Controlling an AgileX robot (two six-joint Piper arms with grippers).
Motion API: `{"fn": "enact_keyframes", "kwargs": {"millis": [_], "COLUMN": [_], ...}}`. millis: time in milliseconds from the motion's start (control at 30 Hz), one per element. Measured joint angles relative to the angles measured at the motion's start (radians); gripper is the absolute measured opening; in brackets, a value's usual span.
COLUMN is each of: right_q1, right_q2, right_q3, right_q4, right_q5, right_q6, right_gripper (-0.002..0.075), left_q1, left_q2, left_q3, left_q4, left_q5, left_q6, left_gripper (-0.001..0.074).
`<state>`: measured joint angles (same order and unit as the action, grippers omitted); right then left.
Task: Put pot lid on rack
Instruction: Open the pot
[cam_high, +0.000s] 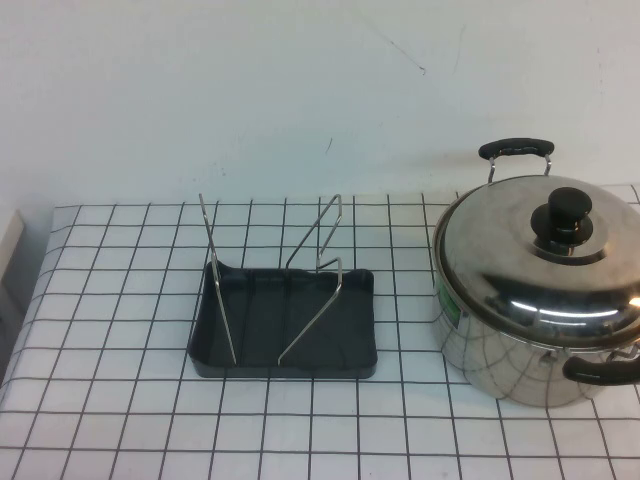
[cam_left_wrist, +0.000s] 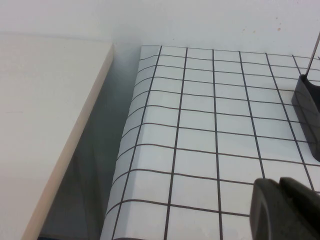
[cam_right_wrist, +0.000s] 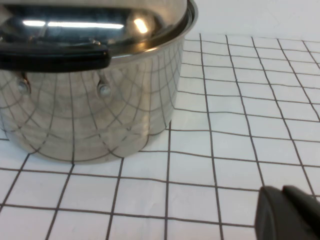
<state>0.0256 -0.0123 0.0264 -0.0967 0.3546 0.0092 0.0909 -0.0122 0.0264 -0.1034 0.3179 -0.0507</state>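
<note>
High view overlooks table (cam_high: 120, 420); wrist views seemingly low.

shiny steel pot lid (cam_high: 530, 240) with black knob; dark grey rack (cam_high: 285, 322), silver wires; white tablecloth (cam_high: 120, 420), black grid lines.

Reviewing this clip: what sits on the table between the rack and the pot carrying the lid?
Nothing: the high view shows only bare checked cloth between the rack and the pot under the pot lid. Neither left gripper nor right gripper reaches there.
</note>
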Motion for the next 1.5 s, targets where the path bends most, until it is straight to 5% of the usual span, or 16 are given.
{"fn": "enact_keyframes", "kwargs": {"millis": [1500], "right_q1": [0.000], "right_q2": [0.000], "right_q3": [0.000], "right_q4": [-0.014], "right_q5": [0.000], "right_q6": [-0.069], "right_gripper": [-0.0003], "left_q1": [0.000], "left_q2": [0.000], "left_q3": [0.000], "left_q4": [0.000], "left_q5": [0.000], "left_q6": [0.000], "left_gripper": [-0.0003]}}
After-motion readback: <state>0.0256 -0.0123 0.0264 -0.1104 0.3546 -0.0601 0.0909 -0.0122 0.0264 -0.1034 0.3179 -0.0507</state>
